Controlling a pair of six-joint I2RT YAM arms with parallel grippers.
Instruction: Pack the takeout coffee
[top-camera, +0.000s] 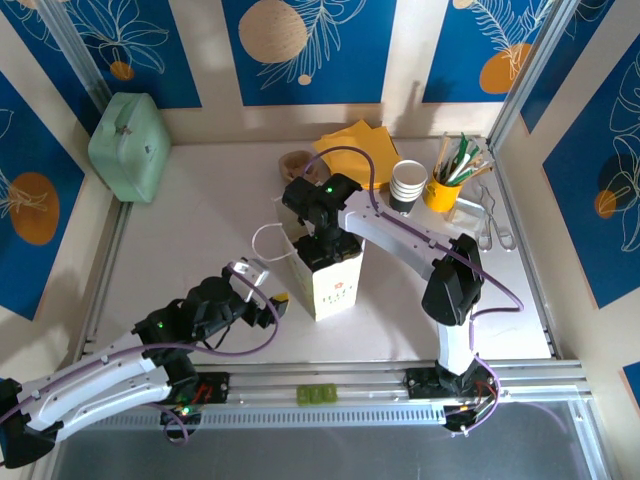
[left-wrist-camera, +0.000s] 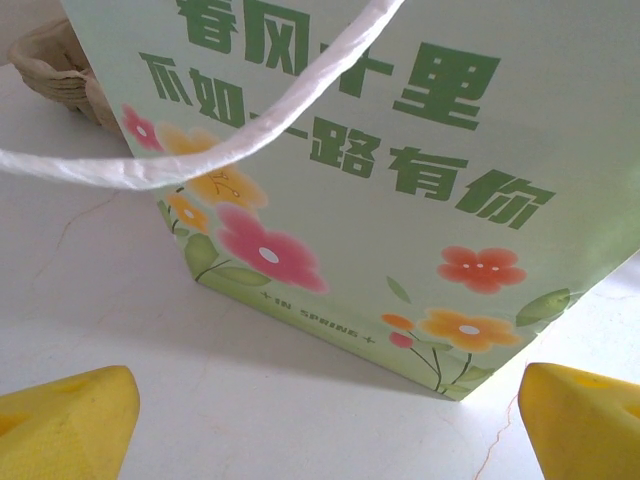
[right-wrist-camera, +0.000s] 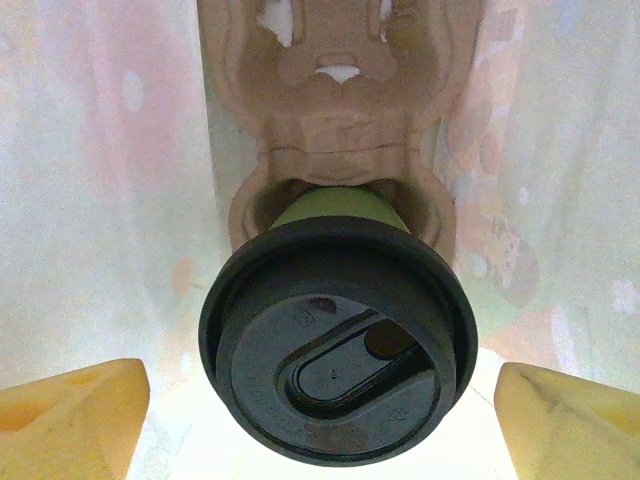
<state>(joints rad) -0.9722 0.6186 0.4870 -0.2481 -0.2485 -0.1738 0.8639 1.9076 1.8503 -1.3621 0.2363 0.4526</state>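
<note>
The takeout coffee (right-wrist-camera: 338, 352) stands inside the paper bag, its black lid facing my right wrist camera and a strip of light-green side (right-wrist-camera: 335, 205) above it. It sits in a brown pulp carrier (right-wrist-camera: 340, 120) on the bag's floor. My right gripper (right-wrist-camera: 325, 430) is open inside the bag, its yellow fingers (right-wrist-camera: 70, 415) well clear of the lid on both sides. From above, the right gripper (top-camera: 320, 235) reaches into the bag (top-camera: 335, 280). The left gripper (left-wrist-camera: 325, 430) is open and empty just to the left of the flowered bag (left-wrist-camera: 400, 150), whose white handle (left-wrist-camera: 200, 160) hangs loose.
At the back stand a stack of lidless cups (top-camera: 407, 185), a yellow cup of straws (top-camera: 445, 190), yellow napkins (top-camera: 355, 140), a pulp tray (top-camera: 297, 163) and metal tongs (top-camera: 490, 215). A green box (top-camera: 130, 145) sits at the back left.
</note>
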